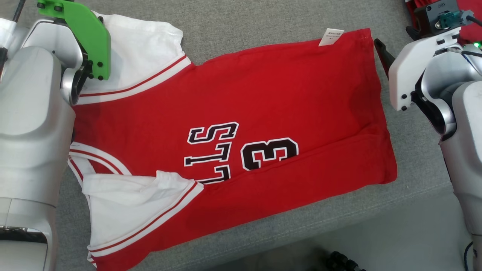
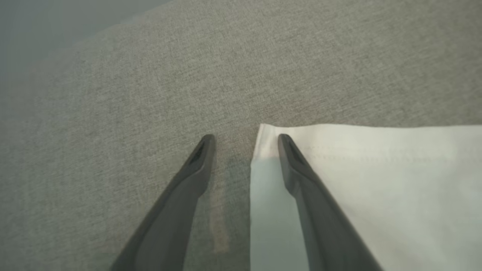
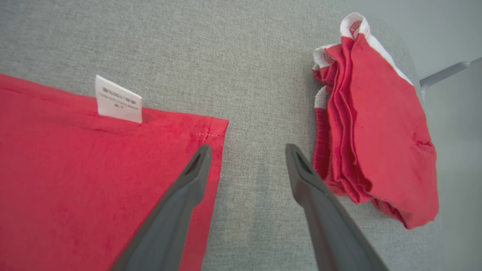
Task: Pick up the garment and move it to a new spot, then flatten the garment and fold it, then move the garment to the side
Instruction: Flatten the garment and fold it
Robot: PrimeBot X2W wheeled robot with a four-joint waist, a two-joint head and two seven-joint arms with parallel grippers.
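Crosswise lies the garment (image 1: 282, 94), flat, top end toward the robot's left

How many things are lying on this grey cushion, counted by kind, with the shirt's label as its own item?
Spread-out red and white shirt: 1
Folded red bundle of clothing: 1
White label on the shirt's edge: 1
Total: 3
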